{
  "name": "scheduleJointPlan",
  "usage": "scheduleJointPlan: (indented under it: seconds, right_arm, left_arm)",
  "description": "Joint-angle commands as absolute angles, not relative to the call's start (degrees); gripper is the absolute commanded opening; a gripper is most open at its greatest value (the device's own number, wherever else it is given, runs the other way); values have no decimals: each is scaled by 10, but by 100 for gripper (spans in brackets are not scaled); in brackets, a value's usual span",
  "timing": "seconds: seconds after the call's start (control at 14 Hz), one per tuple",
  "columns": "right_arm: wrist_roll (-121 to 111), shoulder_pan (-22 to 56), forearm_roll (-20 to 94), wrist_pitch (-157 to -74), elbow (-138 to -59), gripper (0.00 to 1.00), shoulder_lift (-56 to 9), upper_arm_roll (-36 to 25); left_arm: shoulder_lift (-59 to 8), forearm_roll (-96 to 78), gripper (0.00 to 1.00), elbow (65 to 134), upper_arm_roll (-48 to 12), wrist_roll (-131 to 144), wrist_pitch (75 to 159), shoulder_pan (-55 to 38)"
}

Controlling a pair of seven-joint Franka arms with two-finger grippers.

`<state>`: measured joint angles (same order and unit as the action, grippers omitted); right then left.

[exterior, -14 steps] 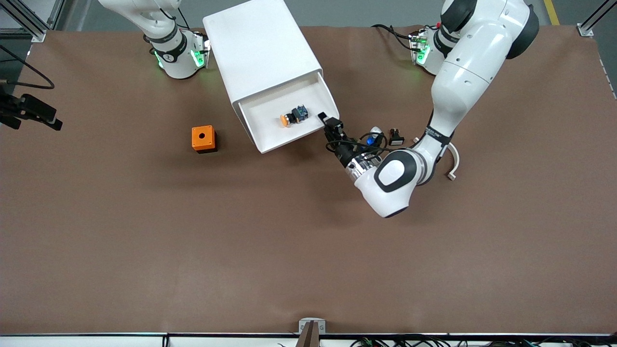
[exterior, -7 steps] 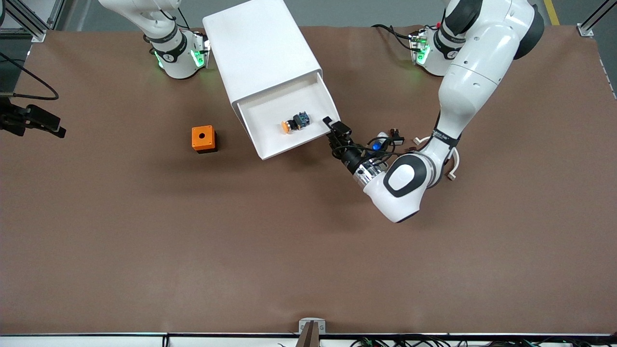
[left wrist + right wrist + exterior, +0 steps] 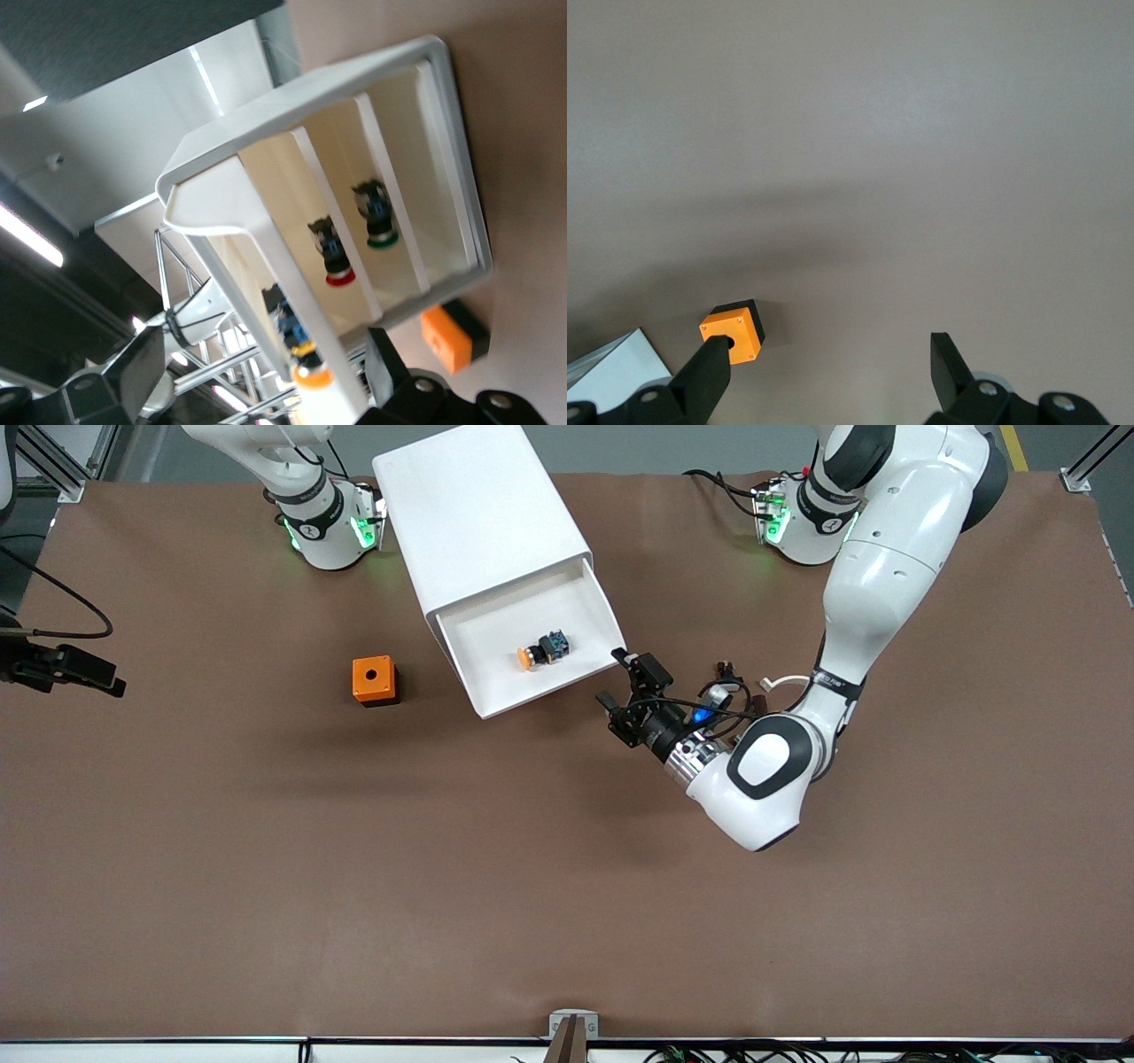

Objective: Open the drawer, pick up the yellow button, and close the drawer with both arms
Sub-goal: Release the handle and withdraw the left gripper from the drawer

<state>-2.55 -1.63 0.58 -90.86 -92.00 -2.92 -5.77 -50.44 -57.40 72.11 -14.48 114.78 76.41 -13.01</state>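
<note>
A smooth white plastic cabinet (image 3: 483,518) with rounded corners stands on the matte brown table (image 3: 443,886), and its uppermost drawer (image 3: 532,646), a wide shallow tray with thin glossy walls, is pulled out toward the front camera. Inside it lies the button (image 3: 541,648), on its side on the drawer floor: a round orange cap, a black body and a blue rear block. The left wrist view looks into the cabinet's open front and shows two more push buttons on lower levels, one with a red ring (image 3: 335,258) and one with a green ring (image 3: 378,218). An orange cube (image 3: 373,680) with a round hole in its top face sits on the table toward the right arm's end, apart from the cabinet. The left gripper (image 3: 631,689) hangs just beside the drawer's front corner, its black fingers spread and holding nothing. The right gripper (image 3: 828,363) waits above bare table near the cube, its fingers likewise parted and empty.
</note>
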Motion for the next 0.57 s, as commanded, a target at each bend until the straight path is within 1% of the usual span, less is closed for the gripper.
scheduleJointPlan:
  seconds: [0.0, 0.14, 0.36, 0.5]
  right_arm:
    - [-25, -18, 0, -897, -906, 100, -33, -52]
    - [-23, -16, 0, -895, -906, 100, -33, -52]
    - [51, -3, 4, -876, -904, 100, -32, -49]
    - [36, -2, 7, -874, -904, 100, -33, -50]
  left_arm:
    - [-505, -576, 99, 690, -125, 1045, 758, -128]
    - [-496, -540, 99, 670, -106, 940, 758, -134]
    - [-459, -460, 99, 667, -101, 791, 768, -128]
    - [-439, -391, 99, 667, -100, 728, 789, -128]
